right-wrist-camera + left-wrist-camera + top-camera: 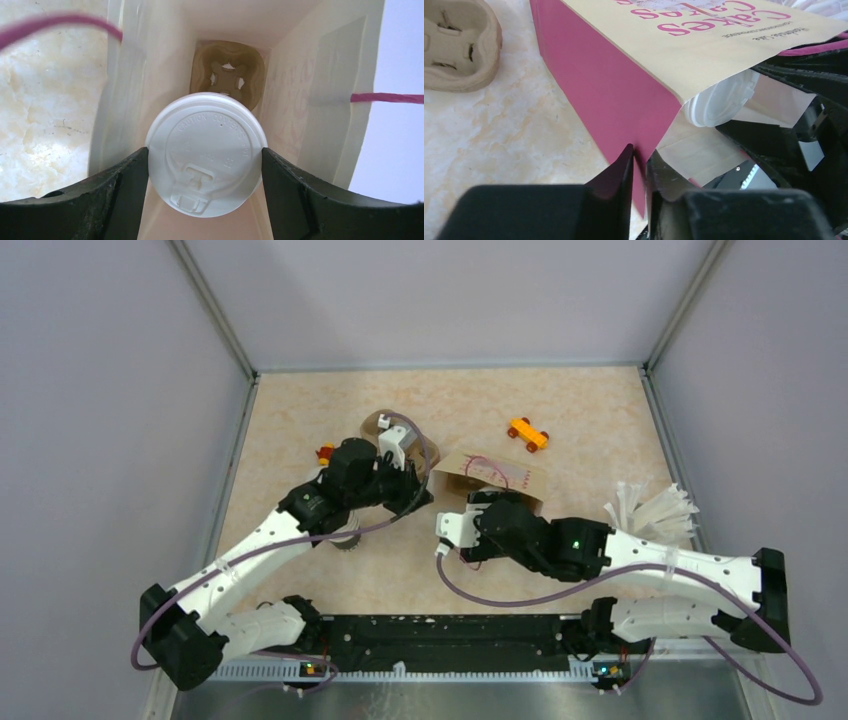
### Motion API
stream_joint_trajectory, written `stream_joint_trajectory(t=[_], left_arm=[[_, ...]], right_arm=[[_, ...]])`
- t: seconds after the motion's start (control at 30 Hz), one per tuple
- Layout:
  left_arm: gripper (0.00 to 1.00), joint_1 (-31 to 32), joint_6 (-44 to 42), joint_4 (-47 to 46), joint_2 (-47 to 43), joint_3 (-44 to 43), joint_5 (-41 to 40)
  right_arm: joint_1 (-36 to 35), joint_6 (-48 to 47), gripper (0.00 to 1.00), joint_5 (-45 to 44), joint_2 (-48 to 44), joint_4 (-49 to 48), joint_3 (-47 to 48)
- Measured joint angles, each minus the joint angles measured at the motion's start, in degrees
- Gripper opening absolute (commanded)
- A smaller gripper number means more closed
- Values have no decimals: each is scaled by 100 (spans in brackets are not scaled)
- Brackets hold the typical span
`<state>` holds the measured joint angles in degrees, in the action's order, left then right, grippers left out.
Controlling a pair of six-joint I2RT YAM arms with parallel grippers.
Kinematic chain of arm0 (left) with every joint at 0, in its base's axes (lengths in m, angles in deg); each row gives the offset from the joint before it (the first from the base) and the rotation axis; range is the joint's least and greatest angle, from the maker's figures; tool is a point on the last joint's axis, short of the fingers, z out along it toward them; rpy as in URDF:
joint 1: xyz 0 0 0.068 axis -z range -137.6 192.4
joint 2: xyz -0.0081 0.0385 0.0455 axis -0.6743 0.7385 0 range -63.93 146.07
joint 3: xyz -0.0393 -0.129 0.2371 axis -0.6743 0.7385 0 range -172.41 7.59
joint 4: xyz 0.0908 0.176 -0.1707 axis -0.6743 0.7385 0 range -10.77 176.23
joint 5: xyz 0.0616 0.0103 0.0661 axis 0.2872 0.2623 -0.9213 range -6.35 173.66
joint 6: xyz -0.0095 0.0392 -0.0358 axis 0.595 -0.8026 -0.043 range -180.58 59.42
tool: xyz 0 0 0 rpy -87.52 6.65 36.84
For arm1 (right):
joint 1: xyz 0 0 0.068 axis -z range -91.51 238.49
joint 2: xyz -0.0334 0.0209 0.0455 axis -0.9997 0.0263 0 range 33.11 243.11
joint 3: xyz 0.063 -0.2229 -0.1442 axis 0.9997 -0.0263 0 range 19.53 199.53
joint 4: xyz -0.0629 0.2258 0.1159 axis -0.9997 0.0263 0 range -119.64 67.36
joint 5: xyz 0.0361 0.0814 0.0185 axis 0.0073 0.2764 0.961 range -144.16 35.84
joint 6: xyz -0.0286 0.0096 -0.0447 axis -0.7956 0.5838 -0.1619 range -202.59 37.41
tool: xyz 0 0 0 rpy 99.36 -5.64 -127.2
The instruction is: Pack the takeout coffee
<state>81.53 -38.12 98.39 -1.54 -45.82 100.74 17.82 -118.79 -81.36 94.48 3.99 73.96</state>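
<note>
The takeout coffee, a white cup with a round lid [205, 145], sits between the fingers of my right gripper [205, 156], which is shut on it at the lid. The cup is just inside the mouth of a paper bag [310, 100] that is tilted toward me. A brown pulp carrier [227, 75] shows deep inside the bag. My left gripper [640, 160] is shut on the bag's pink side edge [599, 80] at its mouth. The lid [719, 102] shows under the bag's top flap. From above, the bag [495, 472] lies between both grippers.
A second brown pulp carrier [459, 45] lies on the table left of the bag, also visible from above [385, 425]. An orange toy car [527, 433] sits behind the bag. A cup of white sticks [655, 508] stands at the right. A small red object [325, 451] lies at the left.
</note>
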Motion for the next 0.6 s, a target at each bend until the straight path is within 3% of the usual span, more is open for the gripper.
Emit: stream_joint_trajectory(t=[0.33,0.6], left_arm=[[1,0,-52,-208,-2,28,315],[0,0,-81,-363,-28,103,614]], right_arm=[[369,-343,52,-111,-9,74,160],[374,-629,51,-85,101,-103,201]])
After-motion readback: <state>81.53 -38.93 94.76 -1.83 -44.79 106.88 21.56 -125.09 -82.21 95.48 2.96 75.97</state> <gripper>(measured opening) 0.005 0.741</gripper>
